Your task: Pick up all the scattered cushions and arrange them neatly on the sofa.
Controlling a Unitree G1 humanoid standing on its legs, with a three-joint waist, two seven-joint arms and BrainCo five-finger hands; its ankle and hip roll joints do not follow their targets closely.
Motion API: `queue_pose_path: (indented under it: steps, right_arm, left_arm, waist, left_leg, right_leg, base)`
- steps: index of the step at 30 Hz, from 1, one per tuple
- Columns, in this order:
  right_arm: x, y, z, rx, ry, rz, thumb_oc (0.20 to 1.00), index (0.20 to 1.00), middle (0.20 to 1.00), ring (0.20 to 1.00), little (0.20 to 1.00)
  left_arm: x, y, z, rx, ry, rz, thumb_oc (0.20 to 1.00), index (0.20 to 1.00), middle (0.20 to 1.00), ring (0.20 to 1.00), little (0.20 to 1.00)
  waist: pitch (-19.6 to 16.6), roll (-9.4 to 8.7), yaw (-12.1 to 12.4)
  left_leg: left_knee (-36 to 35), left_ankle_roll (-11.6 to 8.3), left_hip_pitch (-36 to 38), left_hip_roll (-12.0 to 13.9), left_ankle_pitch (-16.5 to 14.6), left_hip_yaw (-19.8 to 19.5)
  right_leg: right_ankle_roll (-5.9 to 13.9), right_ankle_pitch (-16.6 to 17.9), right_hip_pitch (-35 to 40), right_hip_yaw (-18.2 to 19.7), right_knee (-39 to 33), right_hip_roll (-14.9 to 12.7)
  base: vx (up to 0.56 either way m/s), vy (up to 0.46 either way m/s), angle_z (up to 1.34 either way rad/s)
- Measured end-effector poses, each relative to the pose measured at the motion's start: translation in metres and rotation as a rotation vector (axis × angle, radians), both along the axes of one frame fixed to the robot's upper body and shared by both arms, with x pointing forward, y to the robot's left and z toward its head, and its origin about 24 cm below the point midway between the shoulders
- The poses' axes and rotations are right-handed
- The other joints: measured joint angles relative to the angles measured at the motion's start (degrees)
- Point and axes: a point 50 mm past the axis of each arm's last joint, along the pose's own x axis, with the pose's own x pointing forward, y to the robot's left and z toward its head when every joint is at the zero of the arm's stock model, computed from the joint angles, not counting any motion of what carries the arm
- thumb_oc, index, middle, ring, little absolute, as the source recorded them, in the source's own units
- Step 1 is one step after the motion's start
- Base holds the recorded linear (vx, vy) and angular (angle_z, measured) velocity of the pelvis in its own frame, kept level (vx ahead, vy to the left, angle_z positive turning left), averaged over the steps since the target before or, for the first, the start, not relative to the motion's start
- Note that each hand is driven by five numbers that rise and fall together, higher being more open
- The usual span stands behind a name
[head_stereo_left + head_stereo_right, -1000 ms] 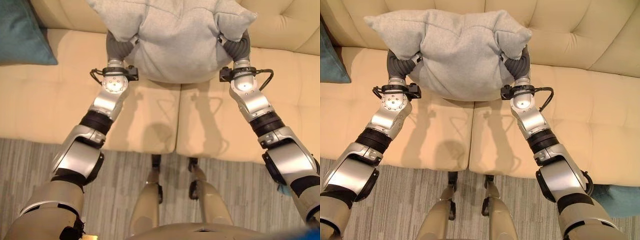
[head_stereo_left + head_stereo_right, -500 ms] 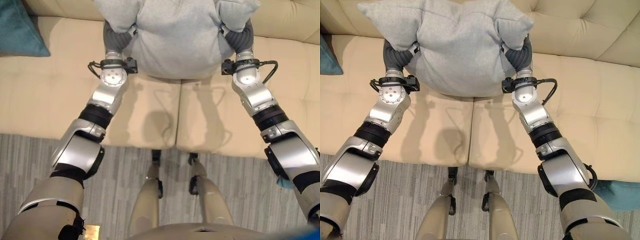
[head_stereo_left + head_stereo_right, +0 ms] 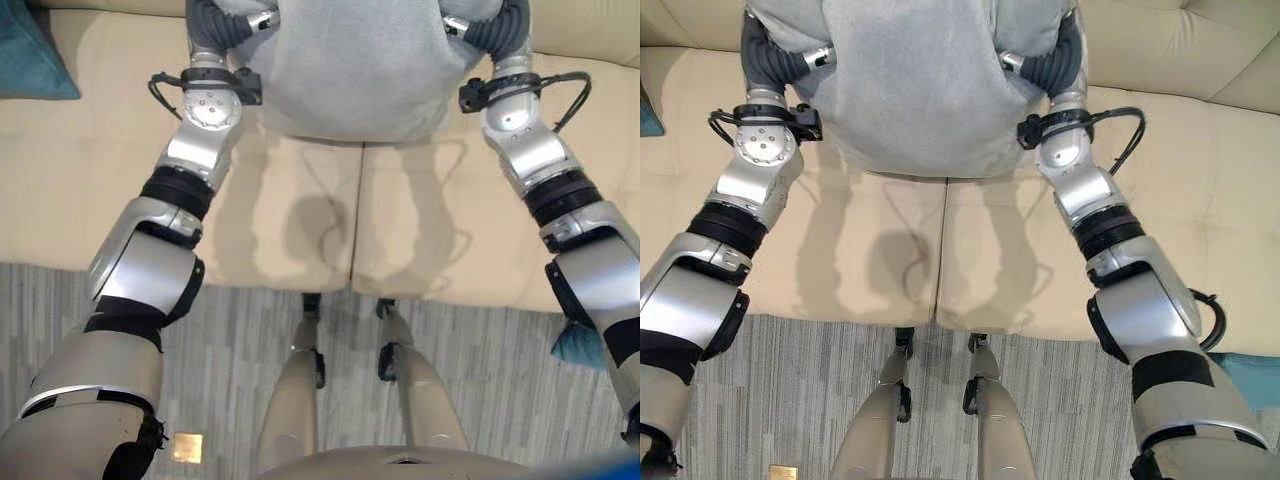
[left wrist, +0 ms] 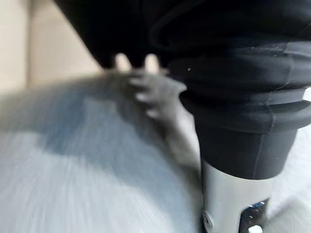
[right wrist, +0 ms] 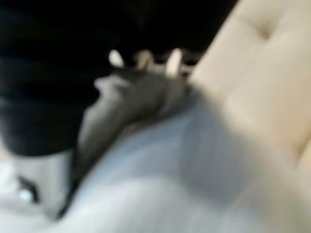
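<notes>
A large grey cushion (image 3: pixel 345 70) hangs over the middle of the cream sofa seat (image 3: pixel 100 180), close to the backrest. My left hand (image 3: pixel 215 22) is letting go of its left side and my right hand (image 3: pixel 497 25) is letting go of its right side. In the left wrist view the fingers are close to bunched grey cloth (image 4: pixel 73 170). The right wrist view shows the other hand at the cushion (image 5: pixel 170 184), with the tufted backrest (image 5: pixel 262 73) just beyond. Both hands are opening at the cushion, and its corners fold over them.
A teal cushion (image 3: pixel 30 55) lies on the sofa seat at the far left. Another teal cushion (image 3: pixel 578 345) lies on the floor at the right, by the sofa's front edge. A grey striped rug (image 3: pixel 230 370) runs before the sofa, with a small gold square (image 3: pixel 187 447) on it.
Both arms have reached further forward, carrying the grey cushion toward the backrest. The camera has also tipped a little, so the whole sofa sits higher in view.
</notes>
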Motion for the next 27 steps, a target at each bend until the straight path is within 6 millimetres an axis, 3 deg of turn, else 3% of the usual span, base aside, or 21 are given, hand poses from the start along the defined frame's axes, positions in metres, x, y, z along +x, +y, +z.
queue_pose_path:
  steps: [2,6,8,15,18,22,24,26,27]
  right_arm:
    - [-0.002,-0.011,0.011,0.002,-0.032,-0.074,1.0,1.0,1.0,1.0,1.0]
    - [-0.002,-0.023,0.012,0.008,-0.03,-0.161,1.0,1.0,1.0,1.0,1.0]
    - [-0.001,-0.034,0.011,0.033,-0.01,-0.22,1.0,1.0,1.0,1.0,1.0]
    - [-0.01,-0.075,0.017,0.093,-0.011,-0.327,1.0,1.0,1.0,1.0,1.0]
    - [-0.014,-0.088,0.003,0.126,0.007,-0.315,1.0,1.0,1.0,1.0,1.0]
    - [-0.037,-0.1,-0.092,0.124,0.164,-0.192,1.0,1.0,1.0,1.0,1.0]
    - [-0.052,-0.114,-0.142,0.128,0.304,-0.19,1.0,1.0,1.0,1.0,1.0]
    - [-0.074,-0.122,-0.191,0.177,0.44,-0.174,1.0,1.0,1.0,1.0,1.0]
    - [-0.091,-0.124,-0.227,0.188,0.572,-0.146,1.0,1.0,1.0,1.0,1.0]
  left_arm:
    - [-0.003,0.01,0.007,0.001,-0.017,0.027,1.0,1.0,1.0,1.0,1.0]
    - [-0.004,0.017,0.006,-0.023,-0.015,0.042,1.0,1.0,1.0,1.0,1.0]
    - [-0.006,0.034,0.007,-0.104,-0.016,0.08,1.0,1.0,1.0,1.0,1.0]
    - [-0.025,0.08,0.023,-0.118,-0.064,0.195,1.0,1.0,1.0,1.0,1.0]
    - [-0.031,0.091,0.007,-0.14,-0.053,0.199,1.0,1.0,1.0,1.0,1.0]
    - [-0.07,0.098,-0.102,-0.125,0.083,0.122,1.0,1.0,1.0,1.0,1.0]
    - [-0.083,0.103,-0.156,-0.124,0.256,0.138,1.0,1.0,1.0,1.0,1.0]
    - [-0.105,0.11,-0.199,-0.119,0.386,0.156,1.0,1.0,1.0,1.0,1.0]
    - [-0.122,0.112,-0.227,-0.13,0.488,0.158,1.0,1.0,1.0,1.0,1.0]
  waist:
    - [-0.01,0.02,0.1]
    - [-0.02,0.03,0.47]
    - [-0.02,0.03,0.45]
    - [-0.02,0.03,0.37]
    - [-0.02,0.03,0.27]
    - [0.02,-0.02,-0.1]
    - [0.01,-0.1,0.11]
    - [-0.34,-0.82,-0.01]
    - [-0.63,-1.44,0.03]
  left_leg:
    - [0.06,0.0,-0.31,0.01,0.0,0.0]
    - [0.22,0.0,-0.37,-0.02,0.0,-0.03]
    - [0.22,0.0,-0.39,-0.02,0.0,-0.14]
    - [0.24,-0.01,-0.14,-0.01,0.01,-0.14]
    - [0.17,-0.01,1.84,0.02,0.0,-0.03]
    - [0.03,-0.08,9.16,0.09,-0.06,0.37]
    - [-0.03,-0.71,13.09,0.11,-0.63,0.29]
    - [-0.05,-1.35,16.85,0.26,-2.03,0.27]
    - [-0.07,-1.32,18.79,0.55,-2.57,0.27]
  right_leg:
    - [-0.13,0.1,-0.31,0.0,0.0,0.01]
    - [-0.49,0.36,-0.31,0.03,0.0,-0.04]
    - [-0.51,0.36,-0.3,0.01,0.0,-0.04]
    - [-0.64,0.46,-0.04,0.01,0.01,-0.04]
    - [-0.62,0.44,1.89,-0.03,0.01,0.0]
    - [-0.45,0.26,8.99,-0.02,-0.01,0.05]
    - [1.16,-1.27,13.2,-0.08,-0.03,-0.01]
    - [1.2,-3.47,17.17,-0.1,-0.05,0.09]
    - [1.41,-4.49,19.15,-0.12,-0.08,0.29]
  base:
    - [0.02,0.007,0.0]
    - [0.02,0.002,0.0]
    - [0.02,0.004,0.01]
    - [0.0,0.0,0.0]
    - [0.04,-0.008,-0.02]
    - [0.07,-0.035,-0.03]
    - [0.06,-0.046,0.09]
    - [0.05,-0.023,0.09]
    - [0.07,-0.014,0.02]
